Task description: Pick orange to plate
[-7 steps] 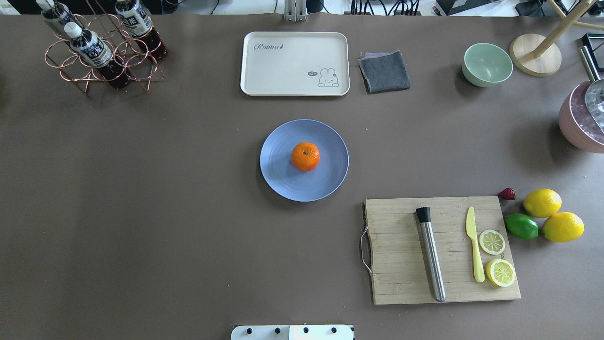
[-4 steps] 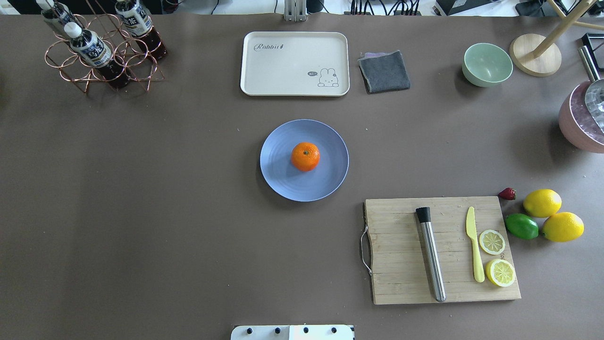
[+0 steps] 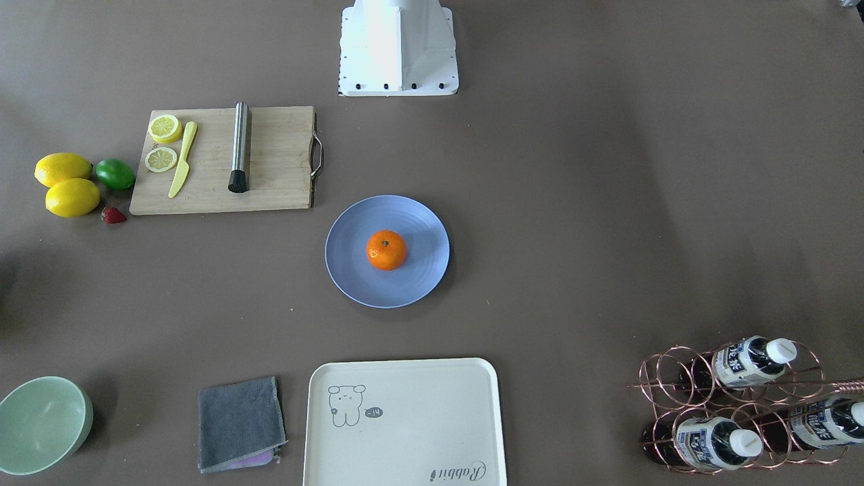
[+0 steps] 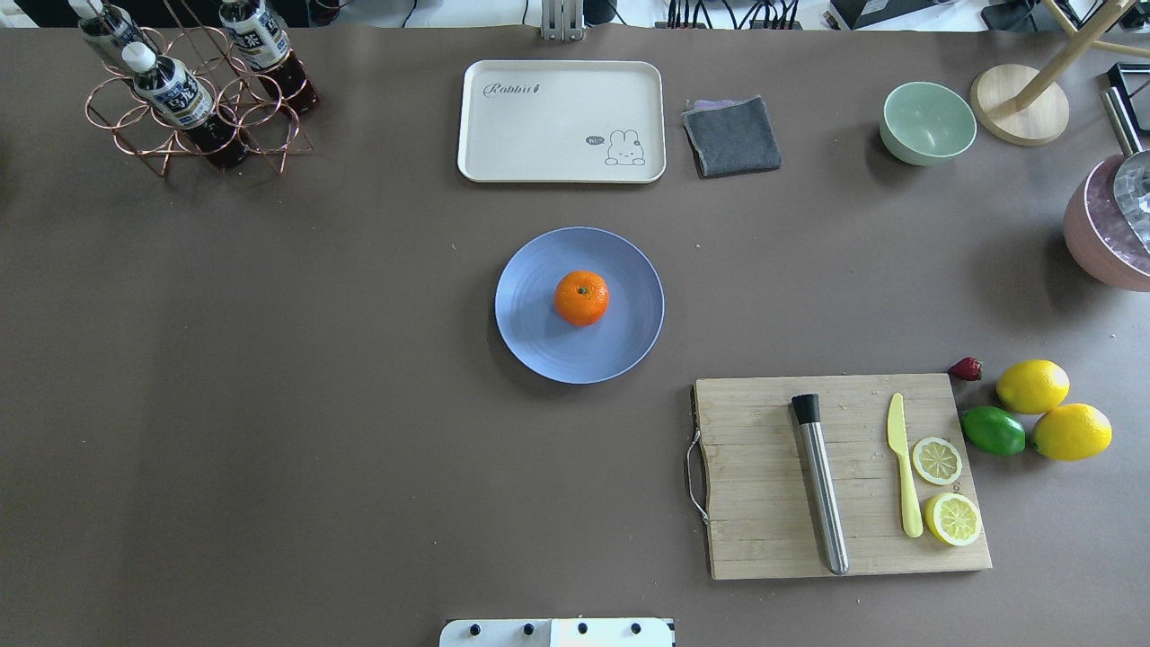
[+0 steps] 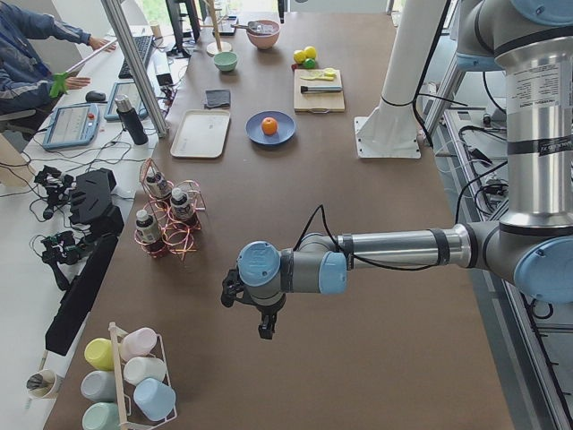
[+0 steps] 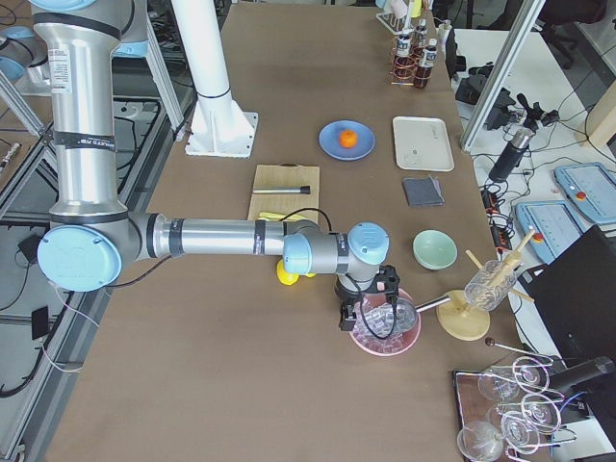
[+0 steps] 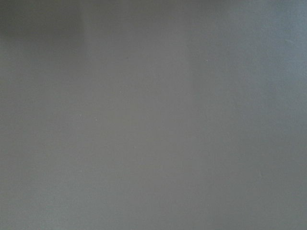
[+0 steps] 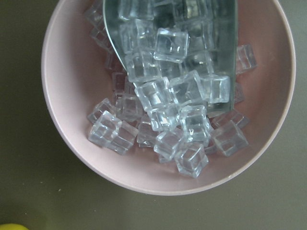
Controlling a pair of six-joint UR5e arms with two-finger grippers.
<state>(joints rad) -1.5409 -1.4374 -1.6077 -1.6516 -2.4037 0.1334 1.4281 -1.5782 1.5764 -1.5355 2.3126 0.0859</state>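
Looking first at the left gripper: hung over bare tabletop, fingers down, spread wide open. Likewise wide open is the right gripper, poised directly above a pink bowl of ice cubes. Well away from both, toward the table's middle: the orange, resting at the centre of the plate, stem dimple pointing up, too round to show a long axis.
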